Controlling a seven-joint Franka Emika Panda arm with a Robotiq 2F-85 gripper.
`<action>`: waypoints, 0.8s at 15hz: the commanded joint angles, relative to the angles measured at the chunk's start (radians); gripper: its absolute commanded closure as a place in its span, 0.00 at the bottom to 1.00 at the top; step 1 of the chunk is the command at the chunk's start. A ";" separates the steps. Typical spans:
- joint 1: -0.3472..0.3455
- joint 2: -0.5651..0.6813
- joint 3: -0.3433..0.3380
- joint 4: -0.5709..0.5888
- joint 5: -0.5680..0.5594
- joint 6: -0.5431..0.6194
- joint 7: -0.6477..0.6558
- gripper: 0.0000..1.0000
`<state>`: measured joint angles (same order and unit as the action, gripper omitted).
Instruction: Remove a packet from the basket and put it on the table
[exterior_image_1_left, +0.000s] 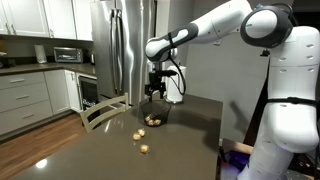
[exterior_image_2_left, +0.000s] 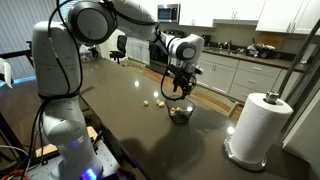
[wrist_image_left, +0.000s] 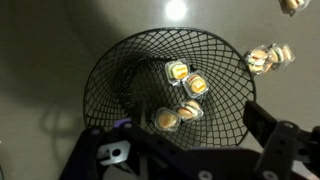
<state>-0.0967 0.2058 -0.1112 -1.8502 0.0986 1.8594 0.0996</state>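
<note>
Dark table (exterior_image_1_left: 185, 140) — end effector (exterior_image_1_left: 155, 97), spread wide, hovers over basket (wrist_image_left: 115, 75) of packets (wrist_image_left: 195, 86).

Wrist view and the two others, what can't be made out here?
- Small yellowish-tan packet on the dark grey-brown table: cut off by the wrist view's top edge.
- Packets inside the dark wire basket: too small to count in both exterior views.
- Their printing: blurred in the wrist view.
</note>
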 joint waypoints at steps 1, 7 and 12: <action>-0.023 0.086 0.003 0.066 0.049 -0.055 -0.019 0.00; -0.025 0.100 0.008 0.009 0.066 0.017 -0.022 0.00; -0.015 0.108 0.007 0.007 0.036 0.046 0.000 0.00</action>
<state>-0.1084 0.3137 -0.1065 -1.8456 0.1354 1.9094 0.0995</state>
